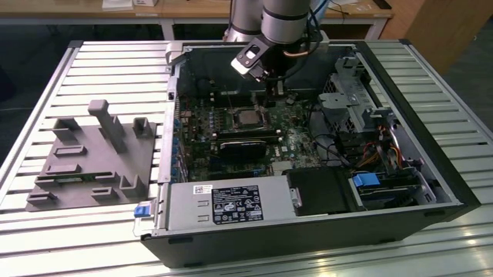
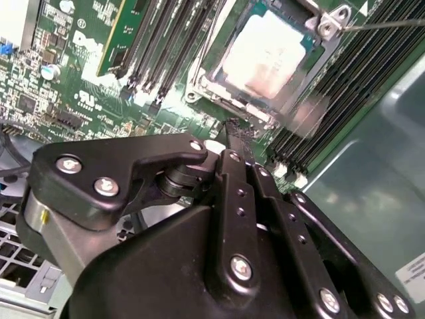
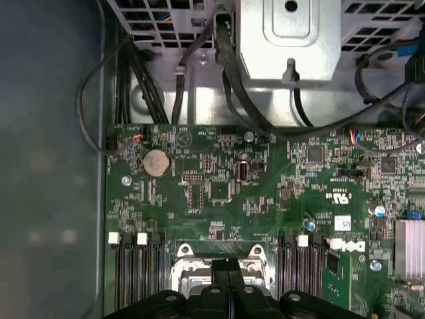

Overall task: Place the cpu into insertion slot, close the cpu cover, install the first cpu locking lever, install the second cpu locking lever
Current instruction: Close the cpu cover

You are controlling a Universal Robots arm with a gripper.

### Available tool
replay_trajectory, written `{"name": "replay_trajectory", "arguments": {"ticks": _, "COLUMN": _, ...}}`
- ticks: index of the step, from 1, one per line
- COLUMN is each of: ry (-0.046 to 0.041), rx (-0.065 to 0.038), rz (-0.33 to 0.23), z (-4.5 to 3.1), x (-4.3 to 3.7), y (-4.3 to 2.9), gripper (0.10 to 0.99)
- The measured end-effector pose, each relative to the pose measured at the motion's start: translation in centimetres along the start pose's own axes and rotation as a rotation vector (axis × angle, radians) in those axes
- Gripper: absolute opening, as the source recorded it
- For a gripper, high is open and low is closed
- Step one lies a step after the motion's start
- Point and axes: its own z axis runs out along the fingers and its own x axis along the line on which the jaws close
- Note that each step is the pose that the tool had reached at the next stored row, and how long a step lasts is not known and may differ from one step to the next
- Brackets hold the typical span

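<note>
Firstly, in the exterior view, the gripper [image 1: 273, 89] is seen low inside the open computer case [image 1: 431, 190]. The cpu [image 1: 248, 119] is found near its tip, a little toward the exterior view's left. A white label [image 1: 235, 203] is stuck on the grey box far from the gripper; its words are too small to be told.

Next, in the second wrist view, the gripper [image 2: 232, 129] is seen pinched closed with nothing held. Just past its tip, the cpu [image 2: 265, 50] is seated in the insertion slot [image 2: 199, 90]. The cpu cover [image 2: 330, 25] seems to be laid flat around it. A thin locking lever [image 2: 385, 25] is seen at the far side of the cover. So the lever step is judged to be in hand. It is best done with a slow, soft push, and the memory slots [image 2: 166, 53] are best left untouched. White writing [image 2: 93, 40] is printed on the green board.

Lastly, in the first wrist view, the gripper [image 3: 227, 269] is seen right over the insertion slot [image 3: 252, 269]. A white sticker [image 3: 342, 222] and a round battery [image 3: 157, 161] are seen farther off.
</note>
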Motion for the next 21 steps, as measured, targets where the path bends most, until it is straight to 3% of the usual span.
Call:
{"name": "replay_trajectory", "arguments": {"ticks": 6, "ry": 0.0, "rx": -0.009, "rz": 0.0, "z": -0.01, "x": 0.0, "y": -0.79, "gripper": 0.102}}
{"name": "replay_trajectory", "arguments": {"ticks": 13, "ry": 0.0002, "rx": -0.029, "rz": 0.0, "z": 0.12, "x": -0.01, "y": -2.57, "gripper": 0.102}}
{"name": "replay_trajectory", "arguments": {"ticks": 21, "ry": 0.0001, "rx": -0.031, "rz": 0.0, "z": 0.79, "x": -0.02, "y": -3.92, "gripper": 0.102}}
